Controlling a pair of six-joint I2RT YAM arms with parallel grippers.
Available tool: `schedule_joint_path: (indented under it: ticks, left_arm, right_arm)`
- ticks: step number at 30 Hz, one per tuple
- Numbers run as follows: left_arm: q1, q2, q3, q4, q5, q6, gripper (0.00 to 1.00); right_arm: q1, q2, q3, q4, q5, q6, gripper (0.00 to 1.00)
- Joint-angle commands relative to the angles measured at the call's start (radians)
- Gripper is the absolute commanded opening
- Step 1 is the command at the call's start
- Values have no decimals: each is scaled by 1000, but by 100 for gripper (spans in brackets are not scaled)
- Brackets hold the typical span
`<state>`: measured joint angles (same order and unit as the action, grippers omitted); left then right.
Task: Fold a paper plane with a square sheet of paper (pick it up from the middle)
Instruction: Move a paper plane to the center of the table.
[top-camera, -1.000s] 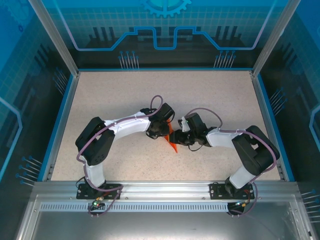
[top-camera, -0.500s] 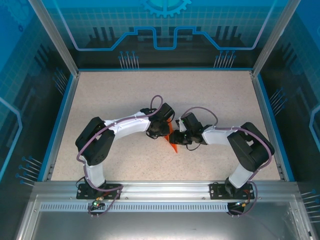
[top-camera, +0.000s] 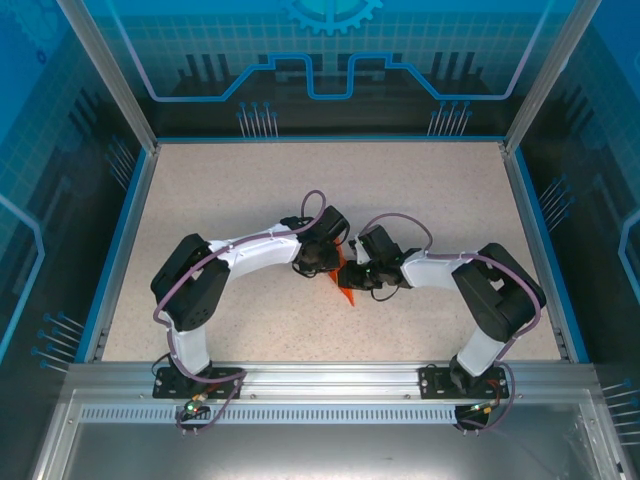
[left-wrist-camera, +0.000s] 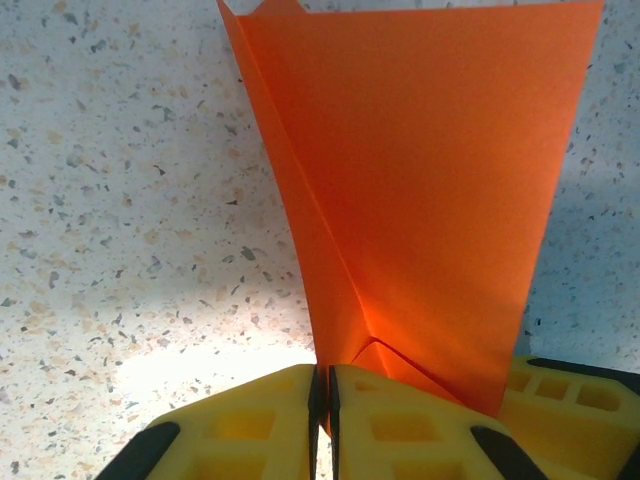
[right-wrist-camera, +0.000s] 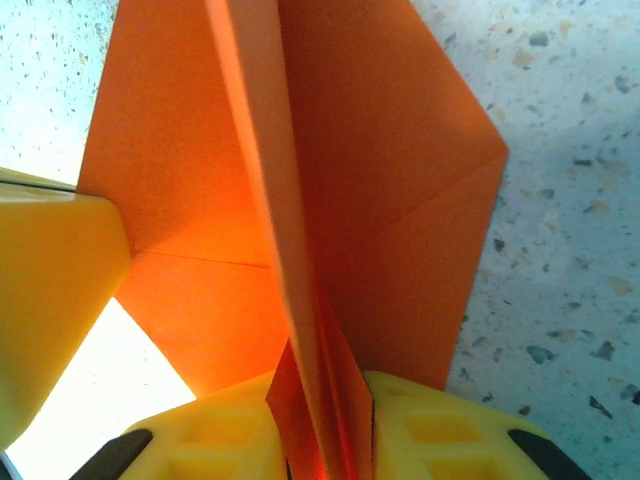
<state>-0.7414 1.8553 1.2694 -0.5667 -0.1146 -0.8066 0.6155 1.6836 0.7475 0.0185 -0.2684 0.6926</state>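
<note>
Left wrist view: my left gripper is pinched nearly shut on the near corner of the orange paper, which fans out ahead of my fingers over the table. My right gripper is clamped narrow on the raised centre fold, with a flap spreading to either side of it. I judge this to be mid-fold, shaping the plane's body. Next, one grip should anchor the crease while the other presses a wing flat, gently enough not to tear it.
</note>
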Motion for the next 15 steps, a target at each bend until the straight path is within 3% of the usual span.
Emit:
schedule_joint_path:
  ticks: [1,10,15]
  left_arm:
    - [7,-21,-19,13,26,11,14]
    - [5,-41,-36,36,37,9,16]
    - [6,-78,-50,65,51,10,20]
  right_arm:
    - [17,20,27,-35,11,-25,24]
    - [24,27,38,-52,28,-30,20]
    - [27,-5,52,-90,40,-40,11]
